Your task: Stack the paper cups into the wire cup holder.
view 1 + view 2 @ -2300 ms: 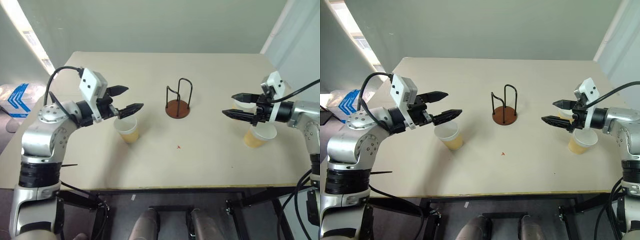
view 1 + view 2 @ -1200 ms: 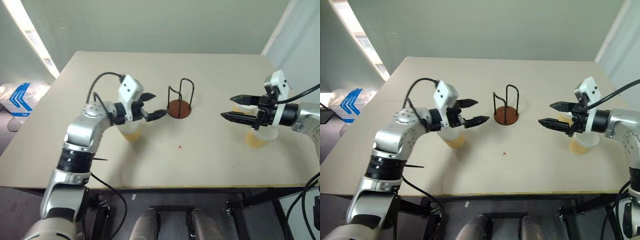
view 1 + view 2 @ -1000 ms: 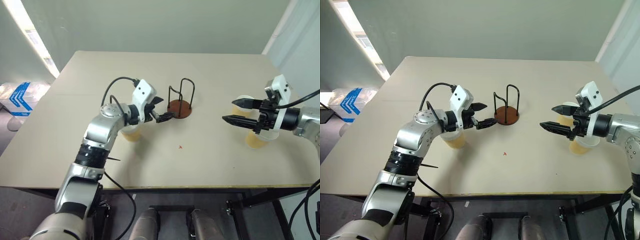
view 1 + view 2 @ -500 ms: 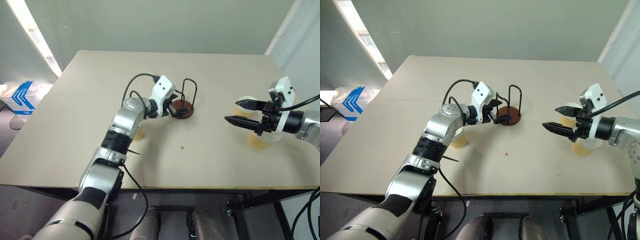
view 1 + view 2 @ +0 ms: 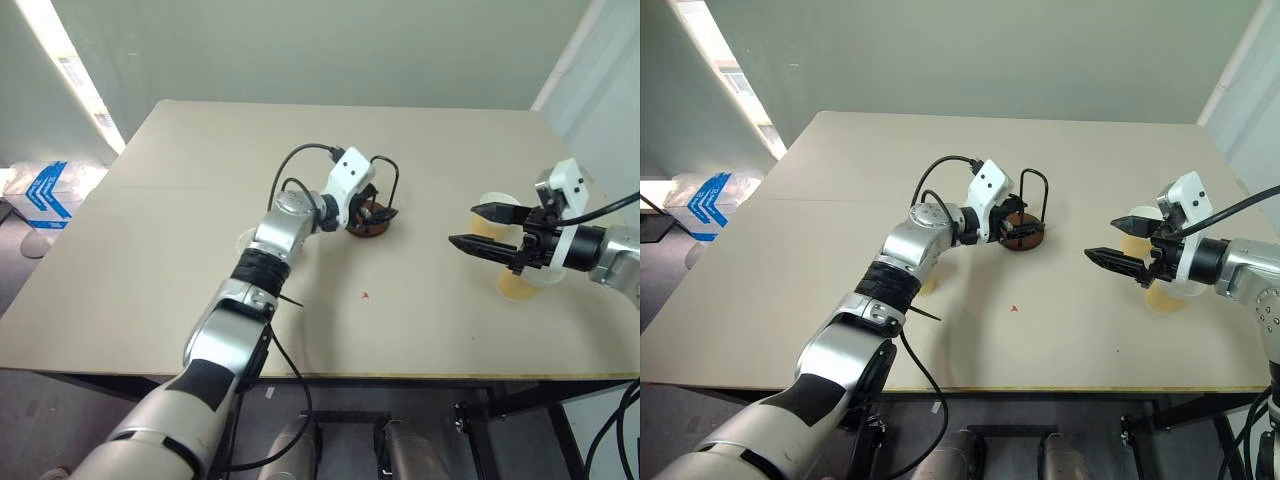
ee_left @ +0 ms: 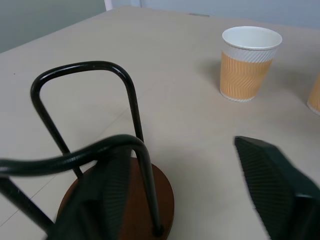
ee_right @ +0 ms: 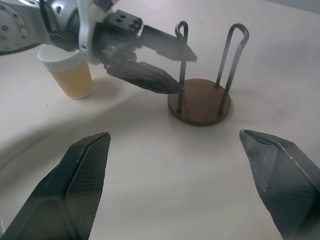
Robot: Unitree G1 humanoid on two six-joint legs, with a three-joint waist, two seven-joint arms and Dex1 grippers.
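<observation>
The wire cup holder (image 5: 368,224), a reddish-brown disc with two black wire loops, stands mid-table. My left gripper (image 7: 187,73) has reached into it, open, with one finger over the base inside a loop and the other outside; a wire upright (image 6: 142,165) stands between them. One paper cup (image 7: 70,72) sits on the table beside my left forearm. Two more paper cups (image 5: 520,285) stand at the right, the farther one (image 6: 250,62) upright with its white rim showing. My right gripper (image 5: 463,225) hovers open just in front of them, holding nothing.
The beige table (image 5: 200,180) has a small red mark (image 5: 366,296) in front of the holder. A blue and white bag (image 5: 40,190) lies on the floor off the table's left edge.
My left arm has swung right, away from the left cup, and pushed its fingers into the holder's wire loops; the fingers have narrowed somewhat. The right gripper has stayed put.
</observation>
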